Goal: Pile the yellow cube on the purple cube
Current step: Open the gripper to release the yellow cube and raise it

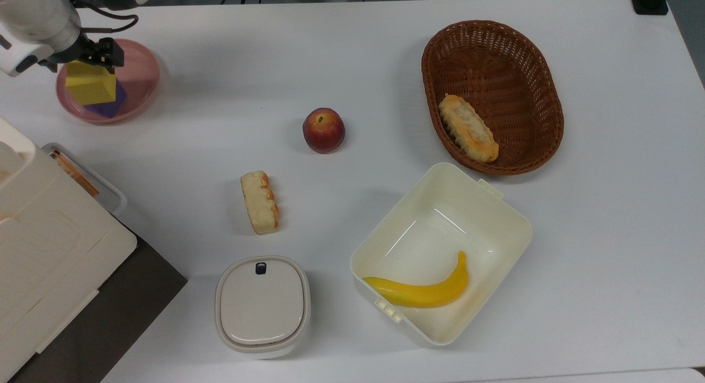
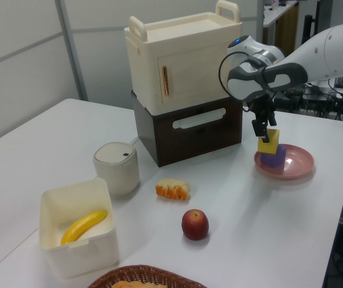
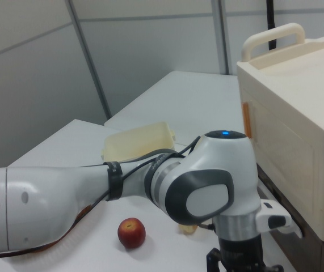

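One white worktop (image 1: pixel 385 58) carries everything. At the top view's lower left stands a cream cabinet (image 2: pixel 183 57) on a dark brown base (image 2: pixel 189 129). Robot arm (image 2: pixel 315 51) comes in from the left view's right; in the top view it enters at the upper left corner. Next in size: wicker basket (image 1: pixel 529 58) at the top view's upper right, one bread roll (image 1: pixel 468 128) inside it; cream open box (image 1: pixel 484 217) below the basket, a banana (image 1: pixel 421 289) lying in it along the near wall; lidded white container (image 1: pixel 262 306) at the bottom centre. Pink plate (image 1: pixel 140 77) at the top view's upper left. Second bread piece (image 1: pixel 259 201) loose on the worktop mid-left, red apple (image 1: pixel 323 130) near centre, well apart from the plate. On the plate: purple cube (image 1: pixel 110 104), mostly covered from above. Yellow cube (image 1: pixel 91 83) sits directly over it, roughly squared up; in the left view its underside looks to meet the purple top, though contact cannot be confirmed. End effector (image 1: pixel 82 58) at the yellow cube's upper part, fingers (image 1: pixel 107 49) open, no longer gripping it.
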Robot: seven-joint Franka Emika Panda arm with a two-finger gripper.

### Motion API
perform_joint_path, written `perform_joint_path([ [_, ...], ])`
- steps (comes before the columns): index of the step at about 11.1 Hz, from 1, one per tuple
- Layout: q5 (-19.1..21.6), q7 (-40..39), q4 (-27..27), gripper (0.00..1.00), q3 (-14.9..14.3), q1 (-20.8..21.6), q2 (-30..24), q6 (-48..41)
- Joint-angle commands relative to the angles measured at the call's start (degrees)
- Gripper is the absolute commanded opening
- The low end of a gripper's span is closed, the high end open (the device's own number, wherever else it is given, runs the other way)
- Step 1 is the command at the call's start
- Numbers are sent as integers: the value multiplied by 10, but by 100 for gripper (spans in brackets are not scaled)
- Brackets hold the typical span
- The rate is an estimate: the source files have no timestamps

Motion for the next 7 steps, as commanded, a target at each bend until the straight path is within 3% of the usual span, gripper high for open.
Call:
perform_joint_path([
  [1,1,-2,-3,100,10,6,-46,-15],
  [4,10,20,36,100,23,52,-56,-82],
  [7,75,93,42,100,23,111,-96,-101],
])
